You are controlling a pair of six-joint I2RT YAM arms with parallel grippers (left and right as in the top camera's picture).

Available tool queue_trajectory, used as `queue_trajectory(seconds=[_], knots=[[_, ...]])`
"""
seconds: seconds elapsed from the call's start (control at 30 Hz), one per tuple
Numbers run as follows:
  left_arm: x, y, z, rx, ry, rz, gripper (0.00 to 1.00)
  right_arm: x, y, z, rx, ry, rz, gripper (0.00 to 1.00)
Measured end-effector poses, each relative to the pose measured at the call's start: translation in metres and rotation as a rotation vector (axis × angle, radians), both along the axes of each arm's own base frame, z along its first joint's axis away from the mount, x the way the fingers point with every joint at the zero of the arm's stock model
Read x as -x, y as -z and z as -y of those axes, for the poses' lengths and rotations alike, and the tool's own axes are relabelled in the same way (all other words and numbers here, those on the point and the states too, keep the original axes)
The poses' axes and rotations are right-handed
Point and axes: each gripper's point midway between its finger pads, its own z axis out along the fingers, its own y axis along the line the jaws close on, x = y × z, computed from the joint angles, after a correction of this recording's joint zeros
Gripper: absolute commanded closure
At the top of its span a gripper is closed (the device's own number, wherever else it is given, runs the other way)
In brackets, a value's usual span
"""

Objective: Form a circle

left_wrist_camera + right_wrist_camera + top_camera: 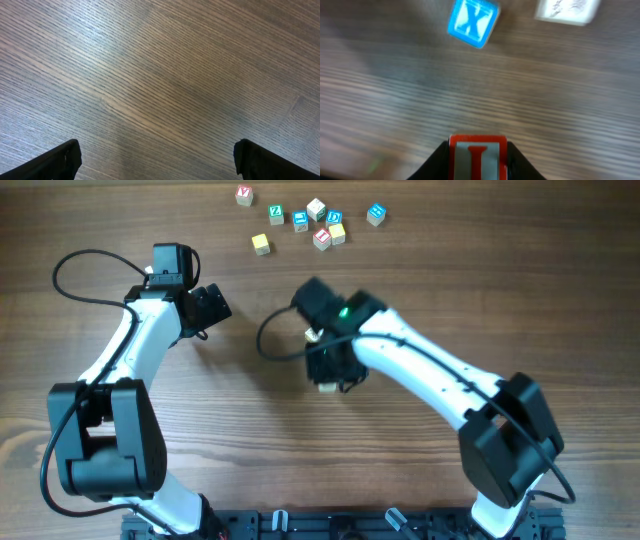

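Pinching the red "I" cube (pixel 478 159) in the right claw (pixel 328 368), jaws part-closed on its sides. Beyond that cube, the circle (pixel 470 26) as it stands: only a blue "X" cube (pixel 472 21) and a whitish cube (pixel 567 9), apart, a mere arc. Left to do, likely: setting this one down, adding more, closing the ring. Holding the left claw (pixel 156 157) wide open, empty.

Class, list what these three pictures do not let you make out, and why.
Overhead: right gripper hides most of its held red I cube; letters on the loose cubes are too small.
Right wrist: white cube is blurred and cut by the top edge; marking unreadable.
Left wrist: shows only left gripper and table, no cubes.
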Motion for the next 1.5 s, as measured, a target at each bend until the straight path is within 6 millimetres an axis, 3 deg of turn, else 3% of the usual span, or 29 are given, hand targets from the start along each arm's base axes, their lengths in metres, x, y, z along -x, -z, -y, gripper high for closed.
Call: queue_trajectory(seconds=[0.1, 0.2, 0.47, 0.5, 0.63, 0.77, 0.8, 1.0, 1.27, 1.5], knots=[[0.000, 0.000, 0.000, 0.000, 0.000, 0.000, 0.00, 0.007, 0.022, -0.001, 0.004, 0.046, 0.004, 0.78], [0.000, 0.000, 0.000, 0.000, 0.000, 0.000, 0.00, 0.004, 0.040, 0.010, 0.053, 0.095, 0.052, 0.78], [0.000, 0.000, 0.000, 0.000, 0.000, 0.000, 0.00, -0.025, 0.050, 0.016, 0.076, 0.161, 0.215, 0.79], [0.000, 0.000, 0.000, 0.000, 0.000, 0.000, 0.00, -0.028, 0.050, 0.015, 0.074, 0.165, 0.230, 0.78], [0.000, 0.000, 0.000, 0.000, 0.000, 0.000, 0.00, -0.033, 0.050, 0.016, 0.077, 0.175, 0.259, 0.53], [0.000, 0.000, 0.000, 0.000, 0.000, 0.000, 0.00, -0.031, 0.053, 0.019, 0.088, 0.180, 0.253, 0.51], [0.000, 0.000, 0.000, 0.000, 0.000, 0.000, 0.00, -0.030, 0.053, 0.019, 0.088, 0.180, 0.251, 0.51], [0.000, 0.000, 0.000, 0.000, 0.000, 0.000, 0.00, -0.026, 0.054, 0.017, 0.074, 0.179, 0.223, 0.77], [0.000, 0.000, 0.000, 0.000, 0.000, 0.000, 0.00, -0.026, 0.054, 0.016, 0.071, 0.166, 0.225, 0.75], [0.000, 0.000, 0.000, 0.000, 0.000, 0.000, 0.00, -0.037, 0.051, 0.010, 0.054, 0.121, 0.284, 0.74]])
